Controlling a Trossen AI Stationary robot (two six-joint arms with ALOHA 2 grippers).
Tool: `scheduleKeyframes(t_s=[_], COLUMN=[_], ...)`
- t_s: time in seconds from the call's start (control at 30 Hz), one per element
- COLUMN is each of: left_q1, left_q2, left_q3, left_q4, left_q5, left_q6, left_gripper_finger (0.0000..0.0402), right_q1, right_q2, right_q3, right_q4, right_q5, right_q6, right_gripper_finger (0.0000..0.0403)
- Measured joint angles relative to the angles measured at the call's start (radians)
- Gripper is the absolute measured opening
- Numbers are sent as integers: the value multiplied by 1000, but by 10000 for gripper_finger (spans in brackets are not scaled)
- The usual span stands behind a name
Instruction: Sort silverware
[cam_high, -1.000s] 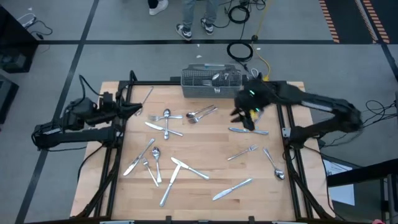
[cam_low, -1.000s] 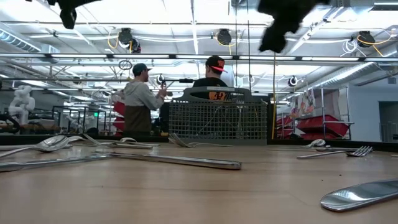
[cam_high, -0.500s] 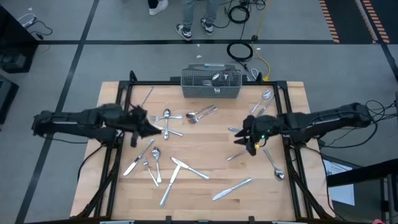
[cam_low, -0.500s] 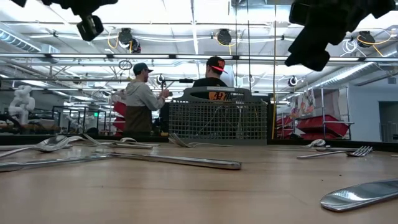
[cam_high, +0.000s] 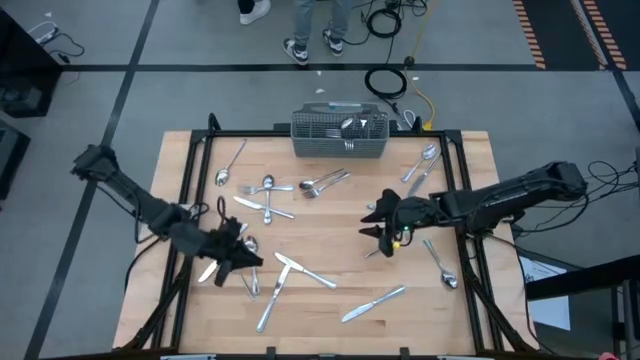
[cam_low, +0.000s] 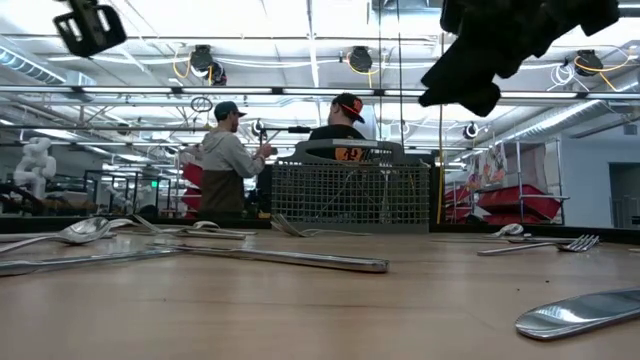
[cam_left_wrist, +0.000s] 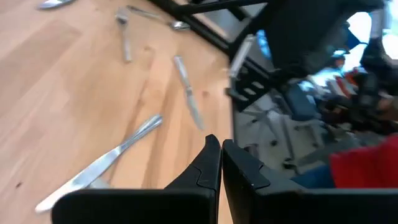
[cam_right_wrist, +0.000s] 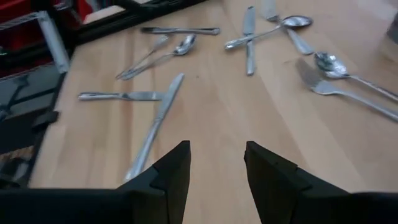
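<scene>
Left gripper (cam_high: 243, 262) is hovering clenched and empty over the silverware (cam_high: 300, 270) at the counter's (cam_high: 330, 230) left-front. Right gripper (cam_high: 372, 232) is hanging released, holding nothing, right of centre. Forks, spoons and knives are lying scattered; some standing in the wire basket (cam_high: 340, 135).

Left pincer (cam_high: 243, 258) closed and empty; right pincer (cam_high: 372, 232) parted, well above the table.
</scene>
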Motion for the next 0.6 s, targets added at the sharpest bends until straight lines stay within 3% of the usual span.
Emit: scheduleKeyframes(t_s=[0.1,0.23,0.37,0.6], left_q1=[-63,-100,-106,-105], left_q2=[44,75,75,75], left_q3=[0,0,0,0], left_q4=[0,-4,-36,-77], left_q5=[-114,-186,-222,-228], left_q6=[-47,-63,-55,-1], left_gripper_finger=[22,22,22,22], right_q1=[0,21,65,140], right_q2=[81,215,351,538], right_q3=[3,43,107,243], right_q4=[68,191,275,333], right_q5=[3,50,153,156], right_q6=[-7,-38,-105,-111], right_gripper_finger=[141,141,141,147])
